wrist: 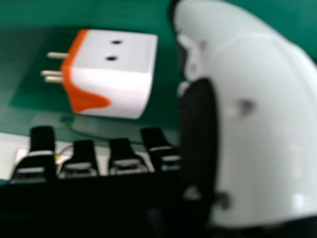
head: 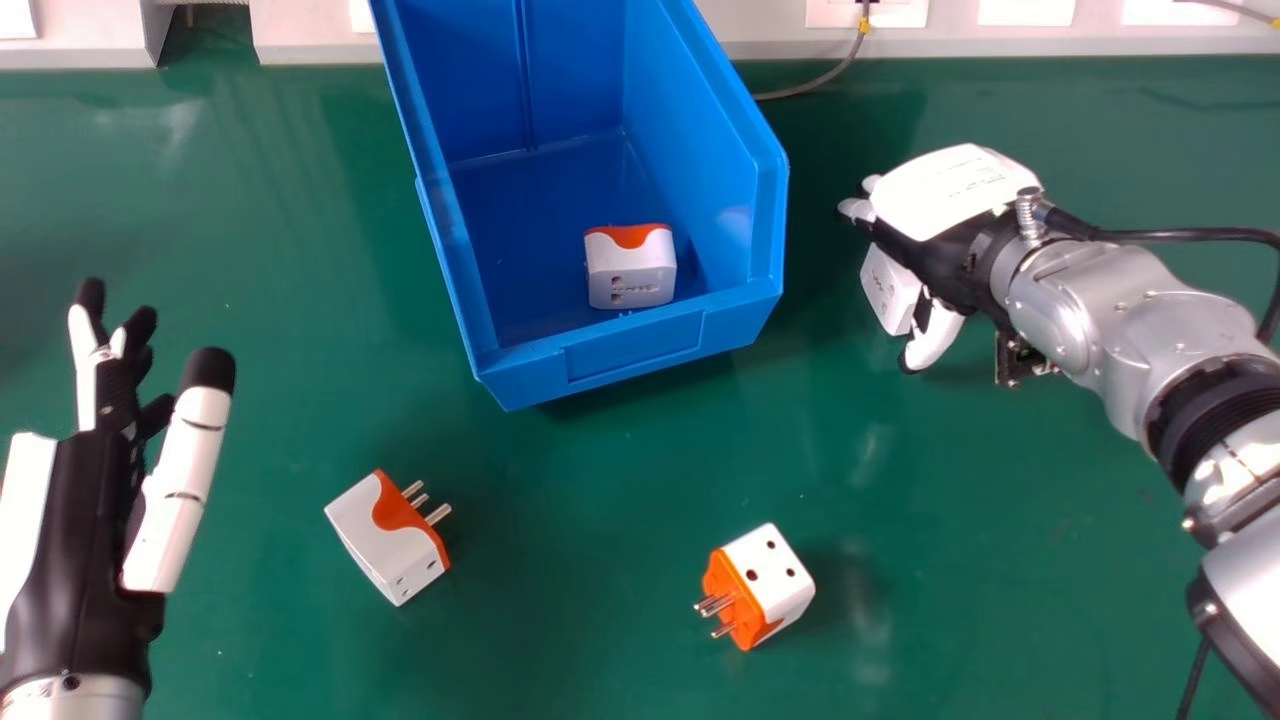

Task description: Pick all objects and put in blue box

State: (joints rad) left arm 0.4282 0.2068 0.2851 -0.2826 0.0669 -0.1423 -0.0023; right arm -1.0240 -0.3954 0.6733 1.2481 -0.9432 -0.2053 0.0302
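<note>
My right hand [head: 925, 230] is over a white adapter [head: 888, 288] just right of the blue box [head: 640, 345]. In the right hand view that adapter [wrist: 116, 74], with an orange edge and metal pins, lies apart from my right hand [wrist: 247, 114], whose fingers are straight. Another adapter [head: 630, 268] rests inside the box. Two more lie on the table: one adapter [head: 385, 540] front left of the box, pins pointing right, and one adapter [head: 765, 580] in front of it, pins pointing left. At the far left my left hand [head: 180, 480] is held open with nothing in it.
The green table [head: 560, 620] carries everything. A pale ledge [head: 780, 48] runs along its back edge, with a grey cable [head: 815, 82] coming down behind the box. The box's raised walls stand between the two hands.
</note>
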